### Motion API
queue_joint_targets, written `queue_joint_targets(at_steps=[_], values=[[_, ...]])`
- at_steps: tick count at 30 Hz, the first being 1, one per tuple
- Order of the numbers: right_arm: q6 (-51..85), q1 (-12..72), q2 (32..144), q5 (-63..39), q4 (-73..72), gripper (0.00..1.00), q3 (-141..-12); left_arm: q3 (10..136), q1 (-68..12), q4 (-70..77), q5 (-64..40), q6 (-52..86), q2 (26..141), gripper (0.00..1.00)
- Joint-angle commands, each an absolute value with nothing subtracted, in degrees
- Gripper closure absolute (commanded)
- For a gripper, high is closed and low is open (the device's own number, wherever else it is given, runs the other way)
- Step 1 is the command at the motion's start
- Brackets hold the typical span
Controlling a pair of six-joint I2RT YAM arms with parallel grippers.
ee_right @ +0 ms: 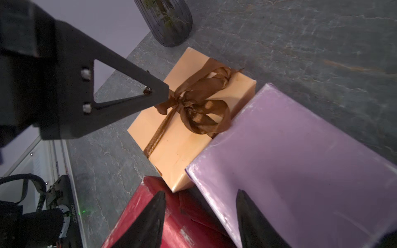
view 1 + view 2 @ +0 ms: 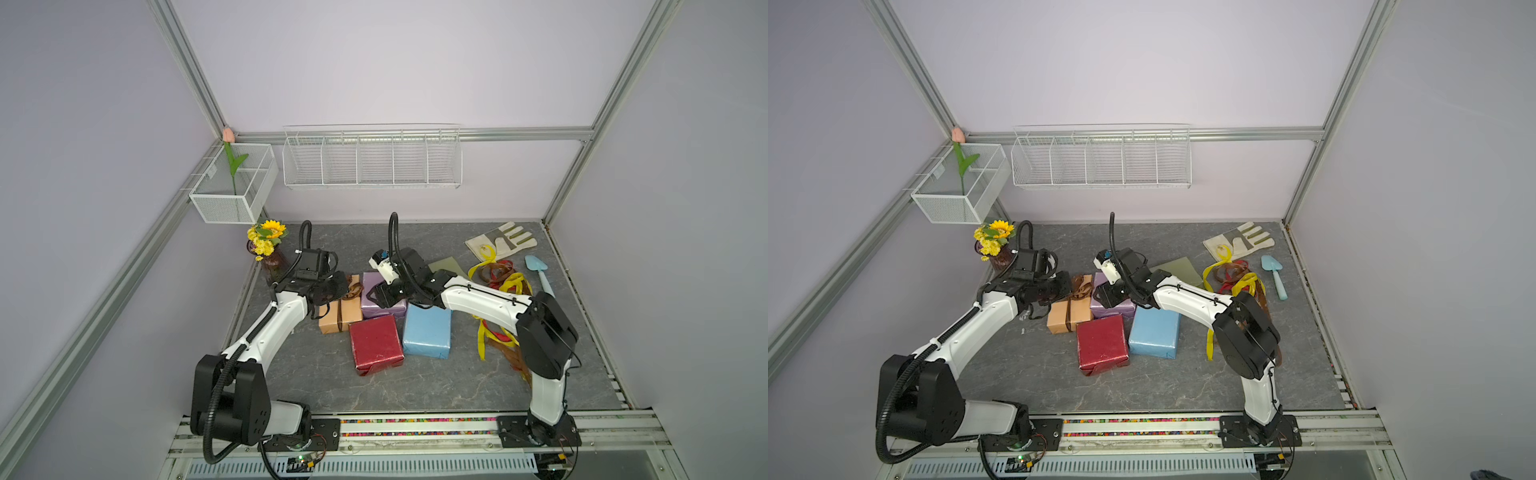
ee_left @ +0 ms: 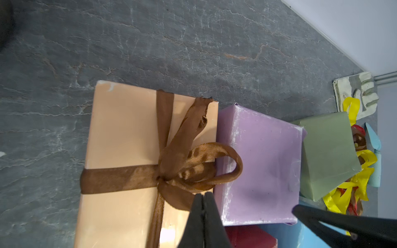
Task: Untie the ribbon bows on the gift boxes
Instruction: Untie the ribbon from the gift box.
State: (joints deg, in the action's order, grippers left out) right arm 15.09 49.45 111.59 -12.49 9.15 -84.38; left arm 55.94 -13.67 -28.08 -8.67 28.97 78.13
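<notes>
Only the wrist views show the left gripper (image 1: 165,96) pinched closed, seemingly on a tail of the brown bow (image 1: 199,103), while the right gripper (image 1: 200,192) is spread astride an edge of the lilac box (image 1: 300,161).

The left arm (image 2: 270,328) climbs from its base, forearm sloping forward and inward, wrist bent down. The left pincer (image 3: 203,199) has its two fingers pressed flat together, nipping a tail of the brown ribbon bow (image 3: 193,163). The right arm (image 2: 484,301) rises from its base, folds sharply at the elbow and stretches toward the other arm. The right pincer (image 1: 200,192) points downward with its jaws parted and nothing between them, near the left pincer but apart from it.
</notes>
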Motion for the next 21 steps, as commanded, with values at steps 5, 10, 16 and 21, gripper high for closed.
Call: queue_joint_targets(at_steps=[5, 10, 16, 21], values=[[18.3, 54.1, 118.0, -13.0, 2.2, 0.48, -88.2, 51.8, -13.7, -27.3, 0.2, 31.4, 72.7, 1.00], [17.5, 56.1, 123.7, -12.9, 2.9, 0.52, -93.6, 49.2, -13.6, -27.7, 3.6, 32.5, 70.7, 1.00], [16.5, 57.3, 127.3, -9.4, 2.5, 0.52, -95.7, 47.5, -13.6, -27.1, 3.6, 32.7, 69.4, 1.00], [16.6, 57.4, 130.0, -8.3, 3.0, 0.49, -97.4, 46.2, -13.6, -26.0, 2.8, 33.0, 69.0, 1.00]])
